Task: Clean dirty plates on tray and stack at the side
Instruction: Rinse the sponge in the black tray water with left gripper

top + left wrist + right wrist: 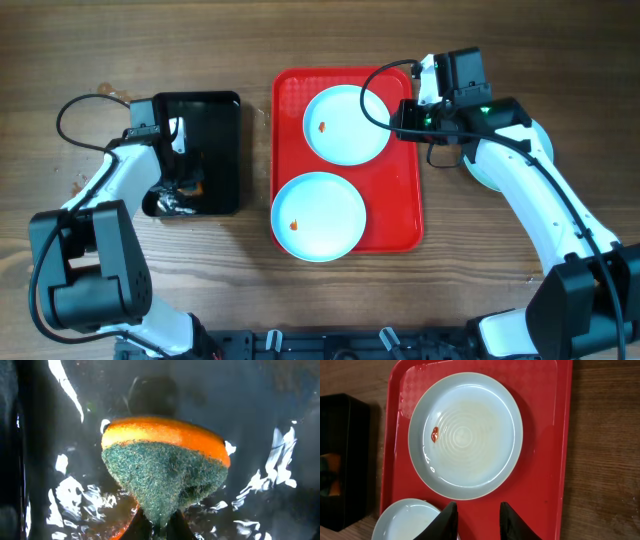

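Observation:
Two pale blue plates lie on the red tray [400, 215]. The far plate [345, 124] [465, 435] has a small orange-red smear left of its centre, and the near plate [318, 215] [407, 520] has one too. My right gripper [402, 118] [479, 510] hovers open over the tray's right part beside the far plate, with nothing between its fingers. My left gripper [183, 192] [165, 527] is down in the black tray [220, 110], shut on an orange sponge [165, 455] with a green scouring face. A pale round edge [477, 178] shows under the right arm.
The black tray [280, 420] holds shiny water around the sponge. Bare wooden table lies on both sides of the red tray [555, 460]. The black tray's corner [345, 460] shows left of the red tray in the right wrist view.

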You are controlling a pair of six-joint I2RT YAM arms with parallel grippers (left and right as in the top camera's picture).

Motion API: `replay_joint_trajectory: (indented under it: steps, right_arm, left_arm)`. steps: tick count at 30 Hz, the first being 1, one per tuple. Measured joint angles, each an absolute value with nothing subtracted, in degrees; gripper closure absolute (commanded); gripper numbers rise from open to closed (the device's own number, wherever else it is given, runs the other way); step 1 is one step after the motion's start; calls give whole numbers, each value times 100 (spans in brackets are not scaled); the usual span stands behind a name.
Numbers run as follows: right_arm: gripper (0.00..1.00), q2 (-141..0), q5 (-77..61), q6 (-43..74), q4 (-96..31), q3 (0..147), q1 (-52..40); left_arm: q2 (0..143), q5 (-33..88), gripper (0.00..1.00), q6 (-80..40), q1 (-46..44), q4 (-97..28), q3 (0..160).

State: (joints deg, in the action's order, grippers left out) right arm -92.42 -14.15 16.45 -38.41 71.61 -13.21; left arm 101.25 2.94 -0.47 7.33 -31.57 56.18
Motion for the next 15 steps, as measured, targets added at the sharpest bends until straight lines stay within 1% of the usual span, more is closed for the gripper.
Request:
replay_joint_trajectory:
  steps: [2,7,11,15]
  right_arm:
    - [71,-9242,-1415,1645,-3841,7161,-1321]
    - [71,-9242,-1415,1645,-3841,7161,-1321]
    - [71,-9242,-1415,1645,-3841,7161,-1321]
    - [71,-9242,-1415,1645,-3841,7161,-1321]
  left_arm:
    - [10123,349,96,-49,733,-3188,5625]
    - [9883,506,96,-49,722,-3959,6023]
    - [9642,556,96,-49,722,-3896,6198]
    - [9852,589,96,-49,722,-3503,5940]
